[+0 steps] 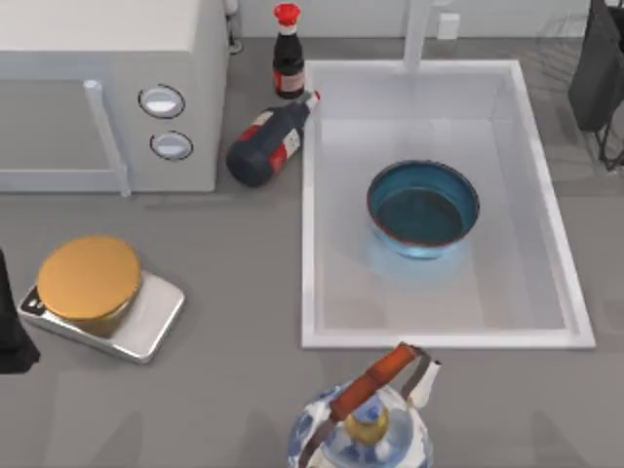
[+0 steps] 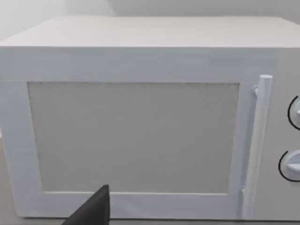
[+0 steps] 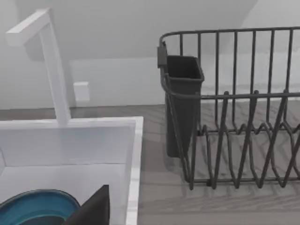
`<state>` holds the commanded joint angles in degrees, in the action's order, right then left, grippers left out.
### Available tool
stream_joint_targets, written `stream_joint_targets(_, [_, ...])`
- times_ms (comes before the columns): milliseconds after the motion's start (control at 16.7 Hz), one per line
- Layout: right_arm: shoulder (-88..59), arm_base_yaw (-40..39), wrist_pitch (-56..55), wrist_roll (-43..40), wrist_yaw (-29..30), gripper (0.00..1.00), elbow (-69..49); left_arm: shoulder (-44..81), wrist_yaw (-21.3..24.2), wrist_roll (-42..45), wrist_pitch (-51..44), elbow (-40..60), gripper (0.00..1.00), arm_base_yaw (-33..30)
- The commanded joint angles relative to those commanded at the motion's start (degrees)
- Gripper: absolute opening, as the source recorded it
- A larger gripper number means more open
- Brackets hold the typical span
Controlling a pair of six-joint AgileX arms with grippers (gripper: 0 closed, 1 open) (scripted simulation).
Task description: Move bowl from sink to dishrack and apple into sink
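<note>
The blue bowl [image 1: 422,208] with a teal inside and reddish rim sits upright on the sink's bottom, near the middle. The white sink [image 1: 439,339] fills the table's right half. In the right wrist view the bowl's edge [image 3: 37,204] shows inside the sink's rim [image 3: 133,159], and the wire dishrack [image 3: 234,140] stands just beyond it. The dishrack's wires [image 1: 556,49] show faintly at the back right. My right gripper [image 1: 597,68] hangs short of the dishrack. My left gripper [image 1: 10,336] is at the table's left edge. The apple is out of view.
A white microwave [image 1: 107,93] fills the back left. One dark bottle [image 1: 287,54] stands and another [image 1: 268,144] lies by the sink's left rim. A scale with a golden disc [image 1: 90,278] is front left, a blue-and-white kettle [image 1: 366,424] front centre. The faucet [image 1: 419,29] rises behind the sink.
</note>
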<state>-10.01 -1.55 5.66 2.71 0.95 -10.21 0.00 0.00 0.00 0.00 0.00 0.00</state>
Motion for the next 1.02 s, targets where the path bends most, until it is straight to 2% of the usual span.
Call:
stream_joint_targets(360, [-25.84, -5.12, 13.96, 6.40, 1.09, 1.00, -25.03, 0.00, 0.00, 0.00, 0.00, 0.00, 1.00, 0.00])
stream_joint_targets(1020, [-93.77, -18.67, 45.79, 20.09, 3.20, 1.00, -87.86, 0.00, 0.00, 0.00, 0.00, 0.00, 1.00, 0.00])
